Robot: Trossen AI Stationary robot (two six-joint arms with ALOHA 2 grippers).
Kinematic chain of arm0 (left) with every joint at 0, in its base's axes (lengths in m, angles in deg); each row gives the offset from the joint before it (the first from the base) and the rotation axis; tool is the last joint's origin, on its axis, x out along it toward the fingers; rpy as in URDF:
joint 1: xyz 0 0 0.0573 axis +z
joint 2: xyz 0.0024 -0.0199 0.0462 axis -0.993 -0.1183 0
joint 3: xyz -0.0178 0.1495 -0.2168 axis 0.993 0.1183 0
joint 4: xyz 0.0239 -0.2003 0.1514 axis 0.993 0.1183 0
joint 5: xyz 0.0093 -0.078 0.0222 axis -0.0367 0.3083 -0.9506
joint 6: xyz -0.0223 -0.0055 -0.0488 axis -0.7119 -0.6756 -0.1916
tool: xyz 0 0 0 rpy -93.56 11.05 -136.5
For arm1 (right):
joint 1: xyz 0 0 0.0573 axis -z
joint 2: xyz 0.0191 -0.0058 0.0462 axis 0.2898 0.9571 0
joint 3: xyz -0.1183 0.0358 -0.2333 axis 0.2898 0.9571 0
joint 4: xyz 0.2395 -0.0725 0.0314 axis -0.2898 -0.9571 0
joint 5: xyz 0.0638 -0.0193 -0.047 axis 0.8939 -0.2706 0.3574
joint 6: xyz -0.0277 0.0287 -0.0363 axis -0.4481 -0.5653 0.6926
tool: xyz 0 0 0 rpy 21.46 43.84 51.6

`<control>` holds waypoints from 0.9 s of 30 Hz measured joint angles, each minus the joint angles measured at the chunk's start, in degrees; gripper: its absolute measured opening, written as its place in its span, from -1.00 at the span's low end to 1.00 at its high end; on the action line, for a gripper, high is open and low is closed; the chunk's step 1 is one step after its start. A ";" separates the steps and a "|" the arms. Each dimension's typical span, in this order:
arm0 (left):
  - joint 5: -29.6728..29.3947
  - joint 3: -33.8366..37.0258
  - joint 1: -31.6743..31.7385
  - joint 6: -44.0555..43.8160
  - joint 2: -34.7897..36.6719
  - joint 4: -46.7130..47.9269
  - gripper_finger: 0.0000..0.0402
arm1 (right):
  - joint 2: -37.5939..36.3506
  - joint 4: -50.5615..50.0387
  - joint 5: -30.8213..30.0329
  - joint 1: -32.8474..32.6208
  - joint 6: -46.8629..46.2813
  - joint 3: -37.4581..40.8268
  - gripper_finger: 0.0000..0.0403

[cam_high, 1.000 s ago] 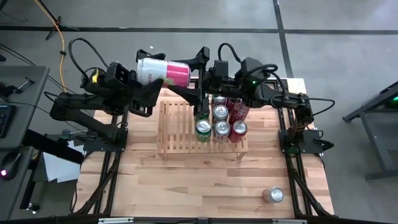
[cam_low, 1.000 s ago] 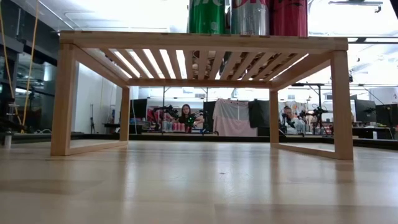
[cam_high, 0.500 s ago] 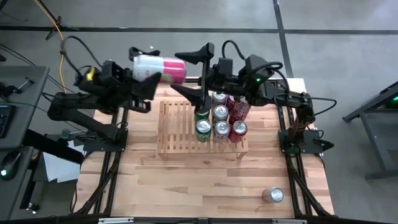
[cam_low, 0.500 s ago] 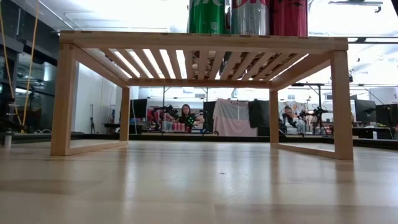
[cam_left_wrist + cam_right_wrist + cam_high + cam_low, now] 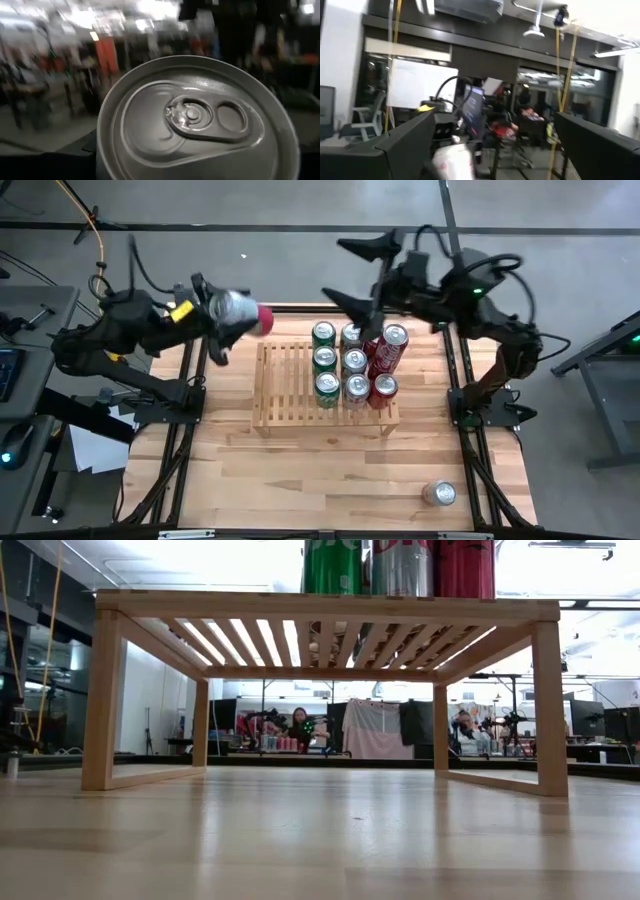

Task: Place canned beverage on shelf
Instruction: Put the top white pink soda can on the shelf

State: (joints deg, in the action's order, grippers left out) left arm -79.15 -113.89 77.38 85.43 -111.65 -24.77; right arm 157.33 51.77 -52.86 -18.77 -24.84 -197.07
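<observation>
My left gripper [image 5: 222,315] is shut on a white and pink can [image 5: 240,311], held in the air over the table's far left edge. The can's silver top [image 5: 200,120] fills the left wrist view. My right gripper [image 5: 355,274] stands open in the air beyond the shelf's far edge, with nothing between its fingers [image 5: 405,145]; the same can [image 5: 452,161] shows farther off. The light wooden slatted shelf [image 5: 285,385] stands on its legs [image 5: 102,700] mid-table. Several green, silver and red cans [image 5: 354,361] stand upright on its right half. My left gripper holds the can by its sides near the silver top end [image 5: 228,306], one dark finger [image 5: 216,348] on either side. The fingers come level from the table's left and lie along the can. The can is lifted clear, its pink end [image 5: 263,318] pointing toward the right.
Another can [image 5: 438,493] rests on the table near its front right corner. The shelf's left half [image 5: 280,375] carries nothing. The arms' dark frames [image 5: 165,395] flank the wooden tabletop. People and equipment show in the room behind [image 5: 300,725].
My right gripper has drawn away from the can, toward the table's right and far side and upward. My left gripper has pulled toward the table's left with the can and moved down. The can, which lay broadside before, now shows its silver top from above.
</observation>
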 joint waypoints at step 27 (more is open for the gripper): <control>15.23 12.76 1.95 -3.27 6.09 10.31 0.36 | -9.21 -21.85 -21.23 -3.07 -4.07 0.07 0.97</control>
State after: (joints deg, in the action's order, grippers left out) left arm -63.92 -101.13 79.32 82.15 -105.57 -14.45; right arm 148.12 29.92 -74.10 -21.84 -28.91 -197.01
